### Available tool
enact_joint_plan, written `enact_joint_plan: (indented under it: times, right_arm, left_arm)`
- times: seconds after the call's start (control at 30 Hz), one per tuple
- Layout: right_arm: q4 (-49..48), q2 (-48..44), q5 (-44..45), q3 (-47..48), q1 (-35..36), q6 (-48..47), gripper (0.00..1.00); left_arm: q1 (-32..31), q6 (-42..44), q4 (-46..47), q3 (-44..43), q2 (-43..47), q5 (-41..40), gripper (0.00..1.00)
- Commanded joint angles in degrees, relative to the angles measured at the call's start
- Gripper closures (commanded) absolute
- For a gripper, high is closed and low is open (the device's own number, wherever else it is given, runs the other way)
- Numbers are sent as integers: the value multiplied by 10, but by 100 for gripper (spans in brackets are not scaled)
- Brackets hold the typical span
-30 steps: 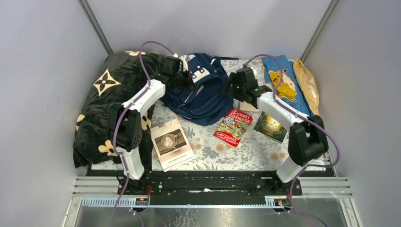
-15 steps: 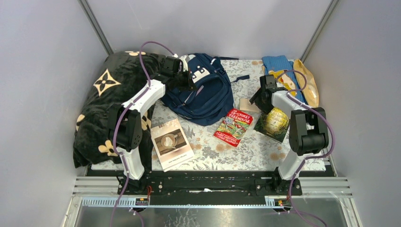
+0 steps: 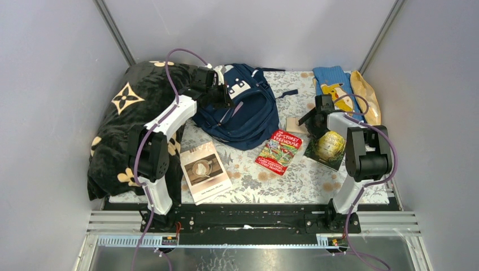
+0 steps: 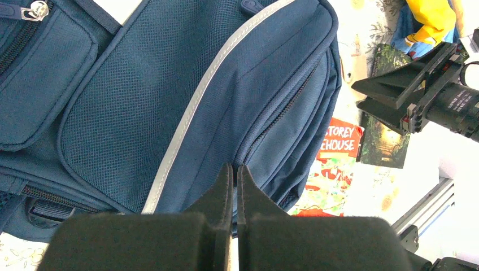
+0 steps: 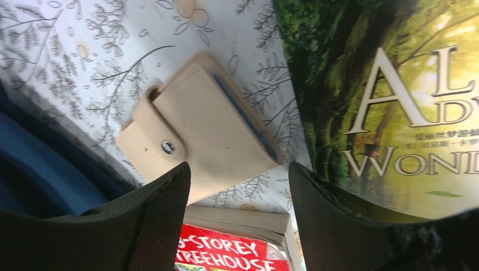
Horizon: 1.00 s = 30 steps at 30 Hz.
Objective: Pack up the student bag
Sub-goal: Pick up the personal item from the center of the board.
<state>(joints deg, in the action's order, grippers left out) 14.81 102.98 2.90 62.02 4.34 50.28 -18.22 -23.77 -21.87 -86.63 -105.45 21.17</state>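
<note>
The blue student bag (image 3: 240, 110) lies at the back of the flowery surface (image 3: 265, 180). The left jaws are pressed tight together just over it. The right jaws stand wide above a tan wallet (image 5: 203, 124).

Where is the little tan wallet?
Top view, right side: the tan wallet lies between the student bag and the green book, just behind the red book.

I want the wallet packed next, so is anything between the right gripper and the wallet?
Nothing visible. The right gripper hangs open over the wallet, which lies bare on the tablecloth, beside the green book, red book and bag, with nothing on top.
</note>
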Motion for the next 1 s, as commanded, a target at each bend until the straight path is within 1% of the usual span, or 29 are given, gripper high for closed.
enact_joint_plan:
  times: [0.0,0.13,0.2,0.23,0.33,0.37,0.5,0.67,0.8,0.9,0.97]
  right_arm:
    - [-31,0,-34,-6,2,37,30]
    - [-41,17,-25,2,2,43,34]
    - [-41,26,1,7,1,42,41]
    - [-36,30,18,13,1,38,49]
    - [-3,51,58,38,-1,30,90]
    - [0,56,61,44,-2,27,99]
    - [-18,53,40,41,-5,9,100]
    - [-42,-15,38,12,-5,-10,100]
    - [-28,-75,50,3,-5,-24,100]
    - [9,-106,41,15,-4,-32,100]
    - [7,-138,30,3,-5,-31,100]
  left_arm:
    - [6,-3,7,-1,17,1,100]
    - [6,-4,7,4,20,1,100]
    - [6,-6,6,6,22,0,100]
    - [6,-6,7,6,22,1,100]
    - [6,-4,4,7,23,2,100]
    - [6,-2,2,7,23,1,100]
    - [6,6,-6,7,23,-3,100]
    - [6,7,-10,4,21,-5,100]
    - [6,6,-10,-1,17,-5,100]
    - [6,12,-13,-9,14,-13,100]
    - [7,16,-16,-16,10,-16,100]
